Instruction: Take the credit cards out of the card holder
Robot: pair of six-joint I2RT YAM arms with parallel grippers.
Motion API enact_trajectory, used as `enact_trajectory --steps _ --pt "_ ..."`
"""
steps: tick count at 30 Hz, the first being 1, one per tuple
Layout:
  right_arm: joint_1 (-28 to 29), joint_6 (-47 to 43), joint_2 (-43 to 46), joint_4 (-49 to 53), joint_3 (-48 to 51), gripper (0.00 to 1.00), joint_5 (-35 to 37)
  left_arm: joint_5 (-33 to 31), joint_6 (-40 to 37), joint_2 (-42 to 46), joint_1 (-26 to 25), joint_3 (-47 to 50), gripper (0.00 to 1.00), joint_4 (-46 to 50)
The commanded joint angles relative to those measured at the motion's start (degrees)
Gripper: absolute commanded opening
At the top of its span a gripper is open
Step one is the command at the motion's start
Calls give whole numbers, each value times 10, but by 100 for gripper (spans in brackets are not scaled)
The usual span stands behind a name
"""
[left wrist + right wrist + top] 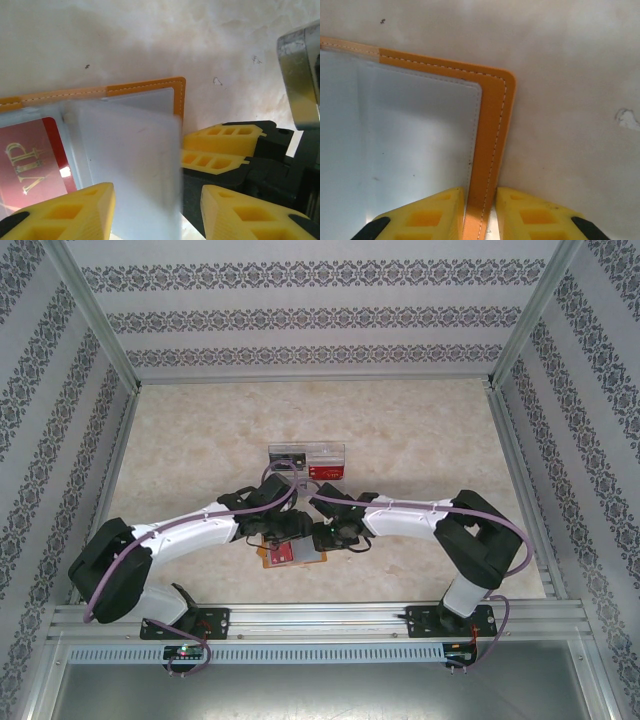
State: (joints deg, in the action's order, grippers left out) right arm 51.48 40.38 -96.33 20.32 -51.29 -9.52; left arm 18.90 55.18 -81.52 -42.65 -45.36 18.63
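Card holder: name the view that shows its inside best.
Left wrist: the open card holder shows its grey sleeves and a red VIP card. Right wrist gives one orange stitched corner, its edge between the fingers of the right gripper. Top external gives a small tan patch between the arms.

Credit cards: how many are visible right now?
2. One red VIP card sits in a card holder pocket. One red card lies at the right end of the clear tray. More may be hidden behind the grey sleeves.
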Motion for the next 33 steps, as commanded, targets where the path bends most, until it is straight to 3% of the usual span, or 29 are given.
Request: enact_trajectory --steps 1,11,22,33 --pt "-8 11 34 1 14 26 41 15 -16 1 -9 -15 49 -27" --pt "-16 35 83 -21 11 27 46 -38 -14 73 27 34 40 32" --pt "-1 60 38 -103 -28 26 -57 -32 -30 131 96 117 18 52" --pt "3 100 -34 -132 -54 19 -116 10 -40 110 100 132 17 20"
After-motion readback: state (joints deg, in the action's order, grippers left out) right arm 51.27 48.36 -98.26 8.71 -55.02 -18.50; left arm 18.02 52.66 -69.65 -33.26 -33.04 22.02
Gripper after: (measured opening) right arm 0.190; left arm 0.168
